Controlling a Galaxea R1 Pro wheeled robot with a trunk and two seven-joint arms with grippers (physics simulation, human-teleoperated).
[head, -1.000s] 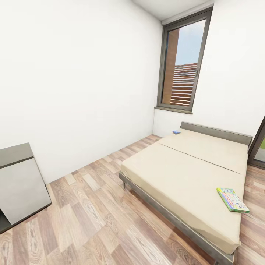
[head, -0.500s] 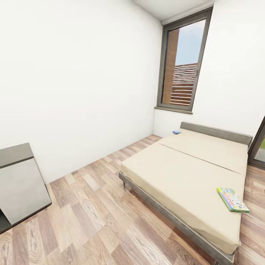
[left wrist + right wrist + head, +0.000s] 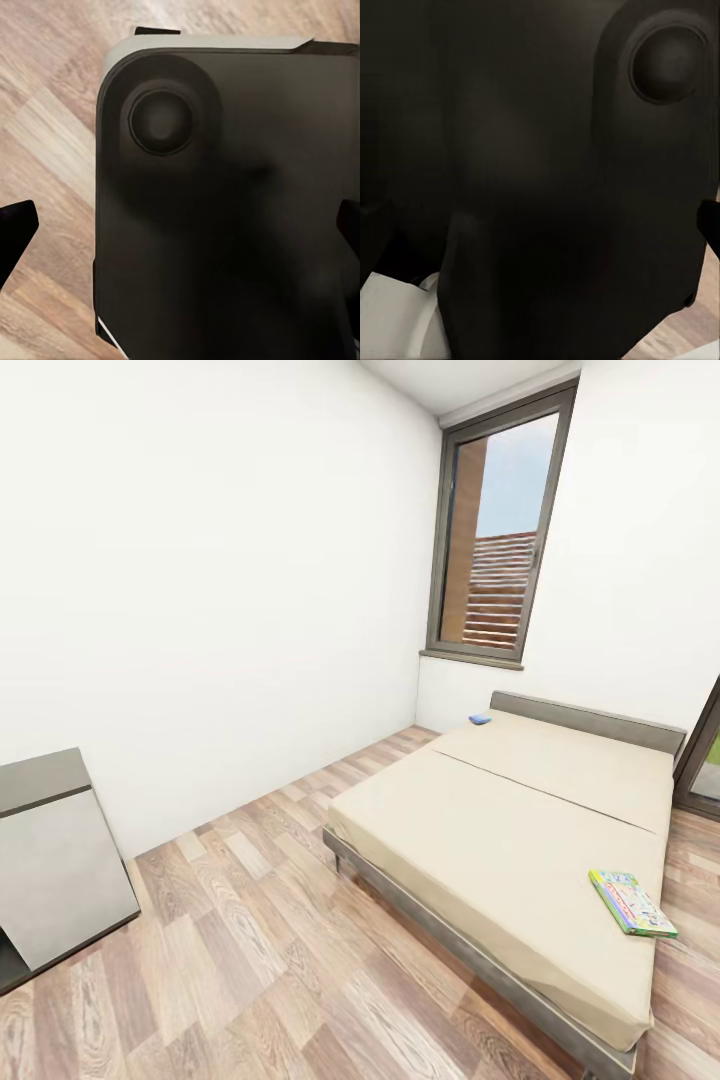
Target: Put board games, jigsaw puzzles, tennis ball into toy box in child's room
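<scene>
A green-edged board game [image 3: 632, 903] is lying at 4 o'clock on the bed [image 3: 500, 840]; I cannot tell how far either gripper is open.

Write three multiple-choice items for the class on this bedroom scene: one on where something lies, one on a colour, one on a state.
1. Where does the green-edged board game lie?
A. On the floor
B. On the bed, near its foot-end corner
C. On the low cabinet

2. What colour is the mattress?
A. Beige
B. Blue
C. Red

3. How does the board game rest?
A. Upright against the headboard
B. Flat on the mattress
C. Leaning against the wall

Answers: 1 B, the box sits on the mattress by the near corner. 2 A, the mattress surface is plain beige. 3 B, its printed cover faces up and it lies flat on the mattress.
</scene>
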